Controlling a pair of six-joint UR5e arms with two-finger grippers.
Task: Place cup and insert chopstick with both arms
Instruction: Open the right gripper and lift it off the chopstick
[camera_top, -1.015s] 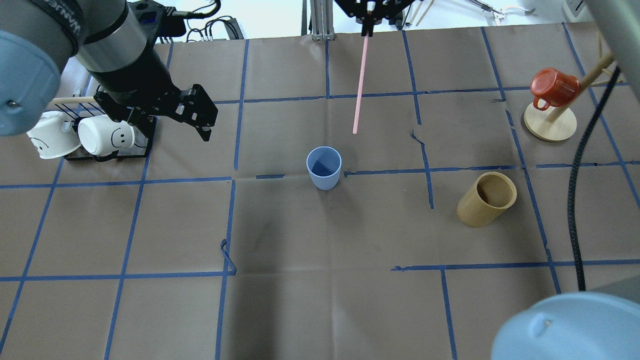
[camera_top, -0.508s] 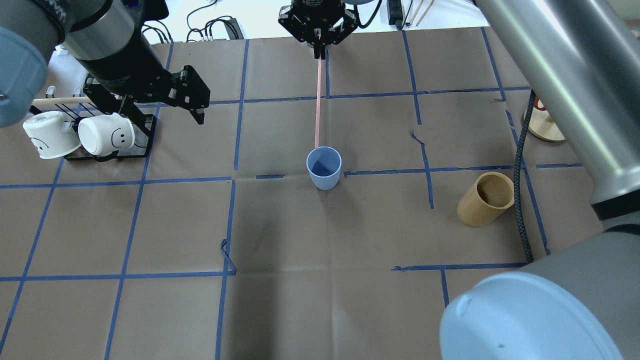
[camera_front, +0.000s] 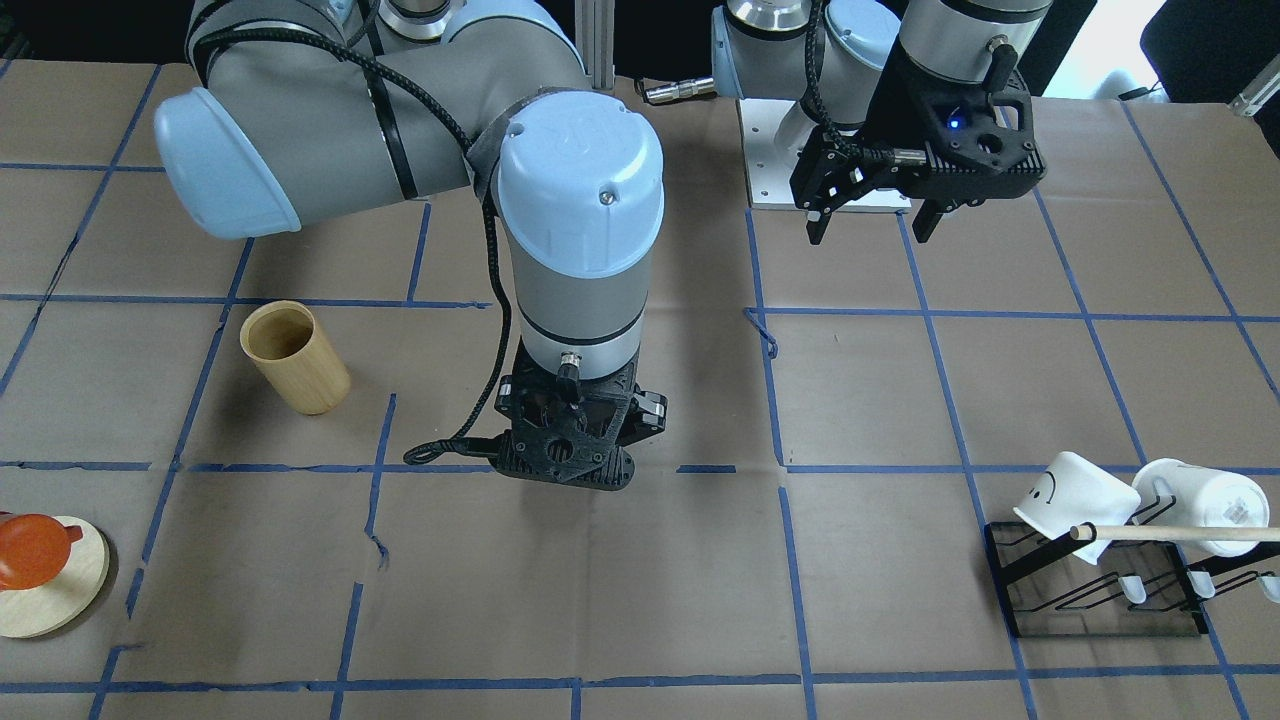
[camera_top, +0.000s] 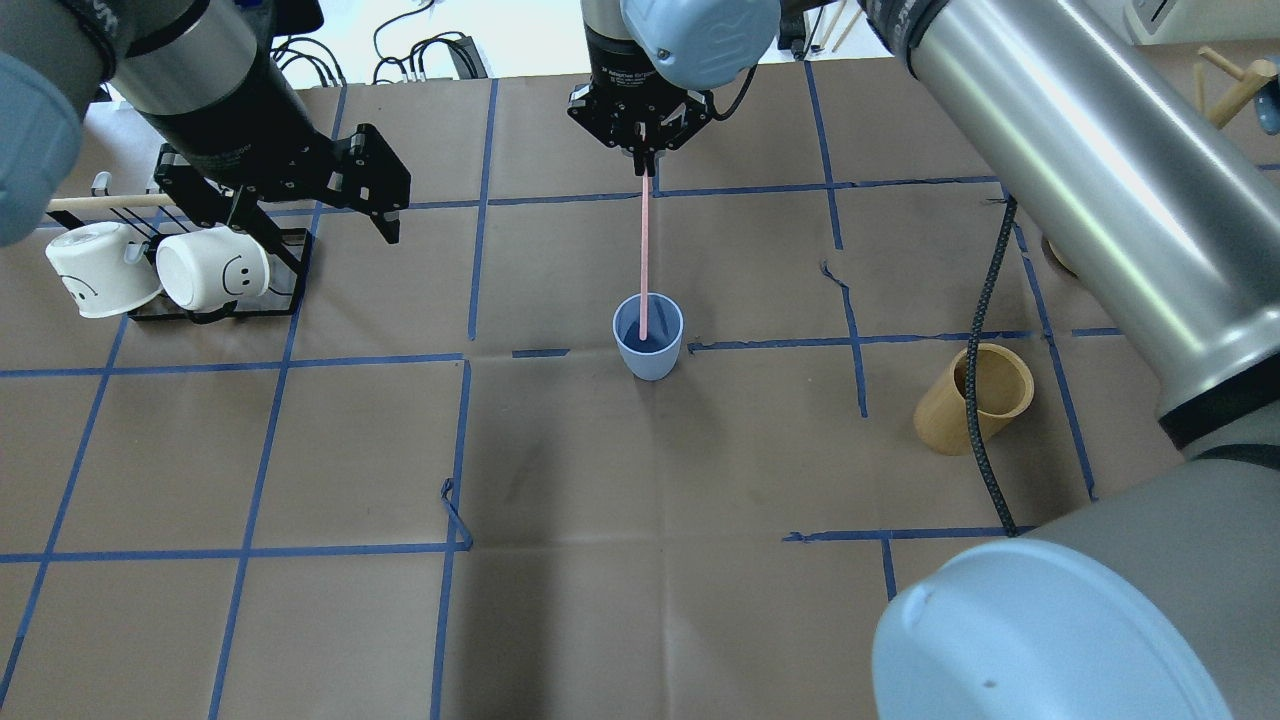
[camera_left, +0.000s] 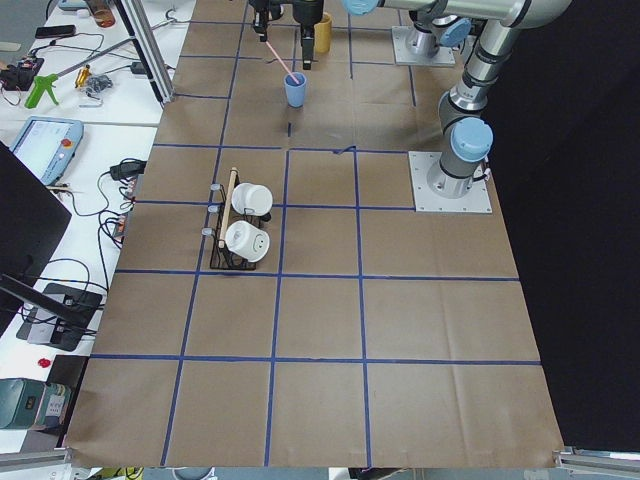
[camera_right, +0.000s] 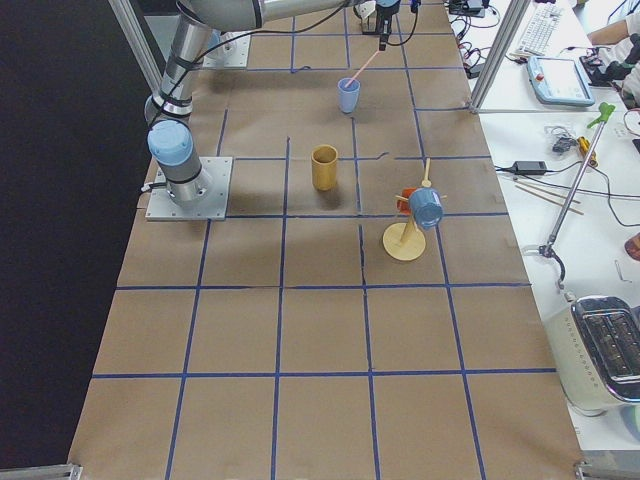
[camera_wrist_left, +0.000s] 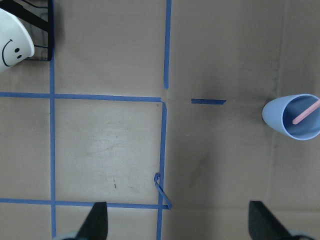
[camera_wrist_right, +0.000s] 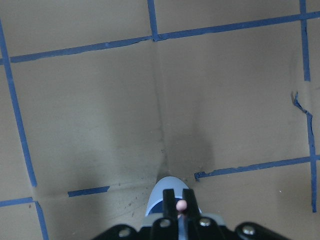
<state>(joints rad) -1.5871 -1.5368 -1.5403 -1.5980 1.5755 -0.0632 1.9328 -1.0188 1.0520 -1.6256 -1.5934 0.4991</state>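
While the overhead view shows our right gripper (camera_top: 646, 168) pinched shut on the top of the pink chopstick (camera_top: 644, 260), whose lower end sits inside the upright blue cup (camera_top: 648, 345) at the table's centre, we judge that any sideways drift could lever the light cup over. In the left wrist view, our left gripper (camera_wrist_left: 176, 210) hangs wide and empty, well apart from the cup, a smooth pale-blue tumbler with the chopstick slanting across its mouth. In the right wrist view, the fingers (camera_wrist_right: 169, 199) clasp the chopstick's rounded end directly above the cup.
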